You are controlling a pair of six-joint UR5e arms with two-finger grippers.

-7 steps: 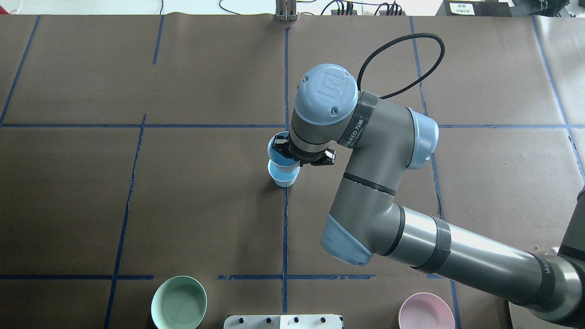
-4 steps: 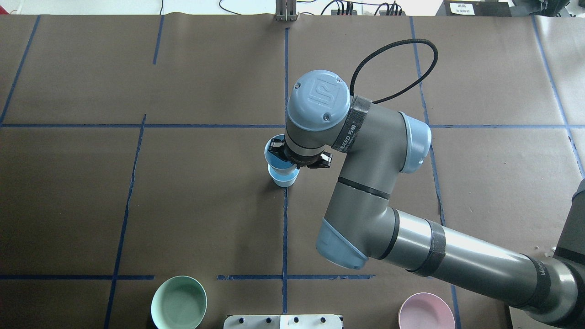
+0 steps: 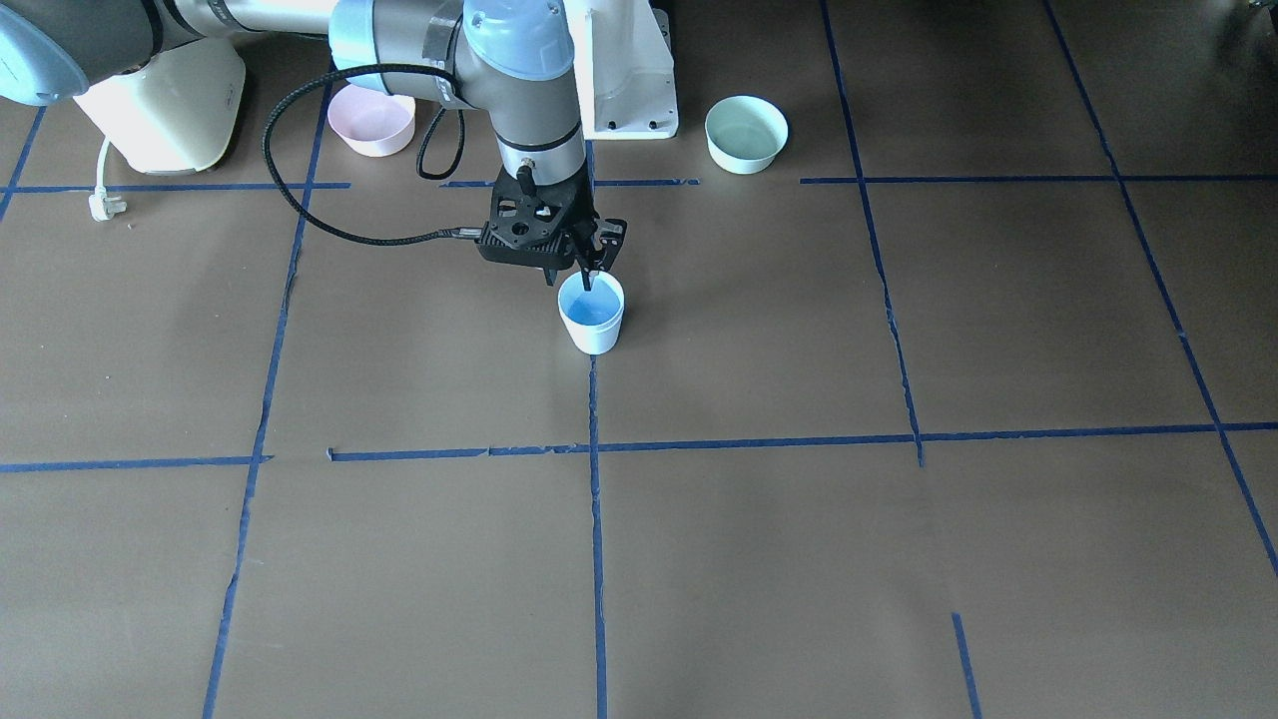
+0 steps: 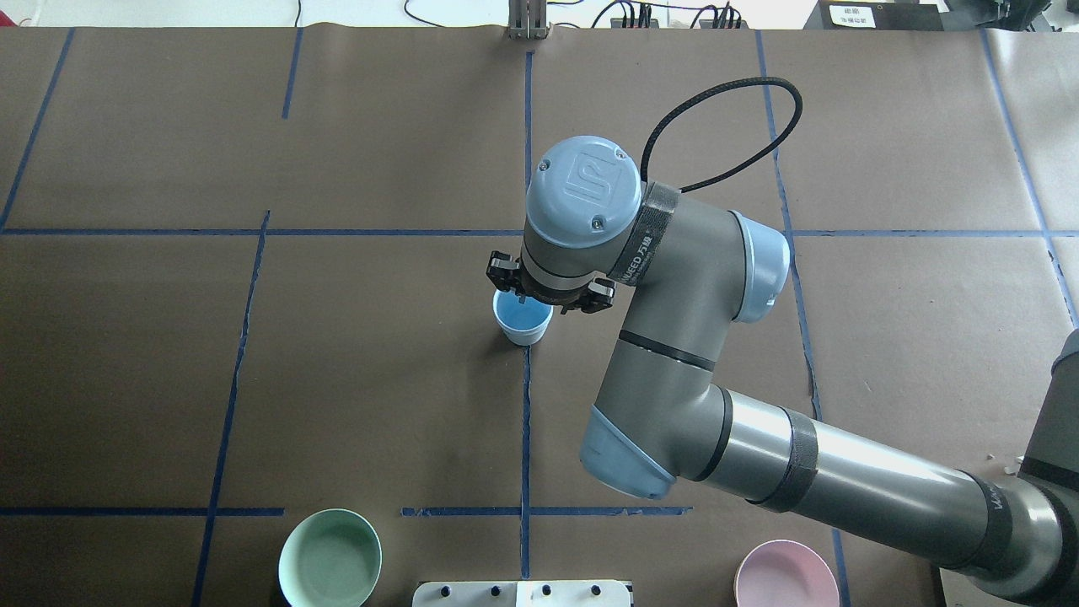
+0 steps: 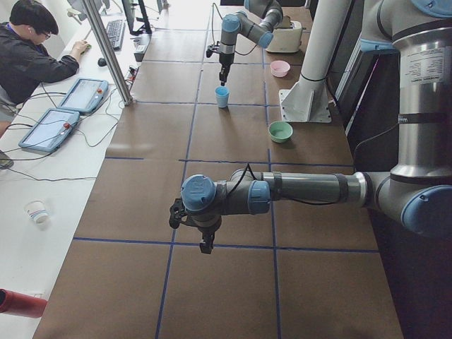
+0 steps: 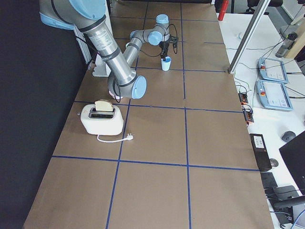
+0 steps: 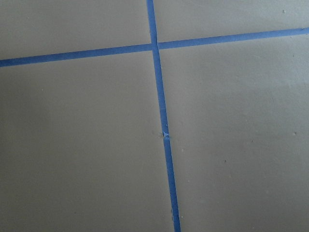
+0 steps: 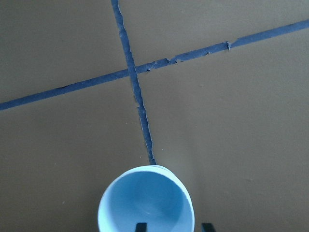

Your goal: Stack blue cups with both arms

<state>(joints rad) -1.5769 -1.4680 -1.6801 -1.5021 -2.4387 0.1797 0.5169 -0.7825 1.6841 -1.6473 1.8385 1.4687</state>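
Brown table (image 4: 337,379): 2 blue cups (image 3: 594,335) nested; right hand (image 3: 575,282) spread, 1 finger (image 8: 140,228) inside; left hand (image 5: 205,246) empty, open or closed cannot tell.

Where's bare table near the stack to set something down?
Free: brown paper on the operators' side of the stacked pale blue plastic cups, and between them and the round mint-green bowl. Crowded: at the cups' rim, where the right gripper hangs.

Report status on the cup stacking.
Right end effector open, fingers straddling the stack's rim. Blue cups nested, upright on the table. Left end effector far off, empty, open or closed unreadable. Pink bowl and mint bowl well away, not obstructing.
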